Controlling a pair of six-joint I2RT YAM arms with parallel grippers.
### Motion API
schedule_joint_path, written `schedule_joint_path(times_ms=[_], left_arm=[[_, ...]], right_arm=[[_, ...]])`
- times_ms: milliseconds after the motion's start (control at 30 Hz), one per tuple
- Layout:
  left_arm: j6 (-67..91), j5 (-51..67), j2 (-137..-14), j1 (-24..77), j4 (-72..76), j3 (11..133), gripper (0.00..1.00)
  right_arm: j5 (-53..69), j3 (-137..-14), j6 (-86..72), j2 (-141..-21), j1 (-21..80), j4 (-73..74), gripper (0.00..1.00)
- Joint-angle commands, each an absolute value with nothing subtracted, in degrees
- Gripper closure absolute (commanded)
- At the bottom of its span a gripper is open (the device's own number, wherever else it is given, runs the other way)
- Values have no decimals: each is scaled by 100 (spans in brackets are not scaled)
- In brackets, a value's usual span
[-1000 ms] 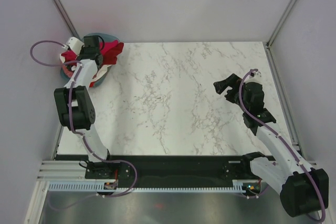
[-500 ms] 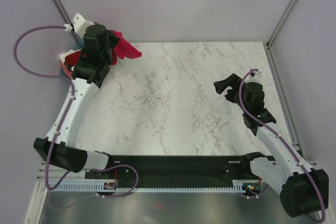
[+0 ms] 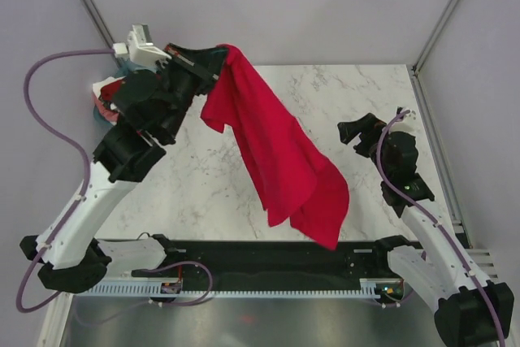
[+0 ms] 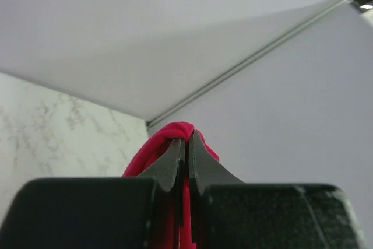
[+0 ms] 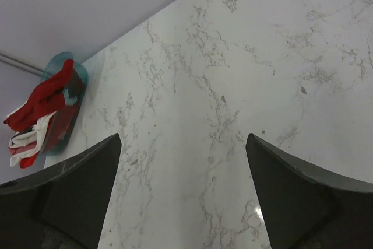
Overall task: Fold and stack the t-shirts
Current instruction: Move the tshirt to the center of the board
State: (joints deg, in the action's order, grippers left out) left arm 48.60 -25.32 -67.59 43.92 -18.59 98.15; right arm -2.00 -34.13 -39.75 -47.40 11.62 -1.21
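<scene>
My left gripper [image 3: 221,53] is raised high over the table's back left and is shut on the bright crimson t-shirt [image 3: 284,152], which hangs from it in a long drape toward the front middle. In the left wrist view the closed fingertips [image 4: 175,150] pinch a fold of the crimson cloth [image 4: 152,147]. My right gripper [image 3: 354,132] is open and empty over the right side of the table. More shirts, dark red [image 5: 44,100] and white [image 5: 29,135], lie in the teal basin [image 5: 73,80] at the back left.
The marble table top [image 3: 341,103] is walled by grey panels on three sides. The basin of shirts [image 3: 106,99] sits at the back left corner, partly hidden by my left arm. A black rail [image 3: 268,253] runs along the near edge.
My left arm has risen from the basin and swung right, pulling the crimson shirt out so it now hangs full length. The right gripper has shifted slightly.
</scene>
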Motion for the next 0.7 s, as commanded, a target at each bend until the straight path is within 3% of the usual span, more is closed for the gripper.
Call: schedule_joint_path(times_ms=[0,100,167,200,233,267,300,367,533,667], left_arm=[[5247,-3478,-6908,4351,-1987,8584,98],[5404,-3839,-7092,4211,-1785,7485,97],[5711,-3815,-7276,4044,-1443,6728,85],[5913,-3493,-7443,3756,-1381,6550,72],[6124,-3098,-7810,3527,-1319,6435,42],[6239,-2520,-8057,3246,-1327,6408,37],[6188,-1296,-8242,2686,-1336,6503,33],[5908,-661,-8481,2400,-1371,6609,24],[5178,-659,-7771,2583,-1397,6268,6],[4966,-589,-7042,2707,-1319,5347,4]], right_arm=[[-255,-3489,-3850,-4728,1169,-97,3],[-80,-3533,-3815,-4894,1160,-114,3],[139,-3577,-3771,-5105,1169,-140,3],[236,-3595,-3710,-5202,1169,-149,4],[333,-3647,-3674,-5299,1169,-167,4],[604,-3665,-3639,-5404,1204,-219,4],[641,-3709,-3491,-5623,1369,-220,5],[511,-3945,-3297,-5852,1703,-19,5],[-228,-4420,-2927,-6433,2846,386,11],[-413,-4509,-2611,-6556,3339,807,17]])
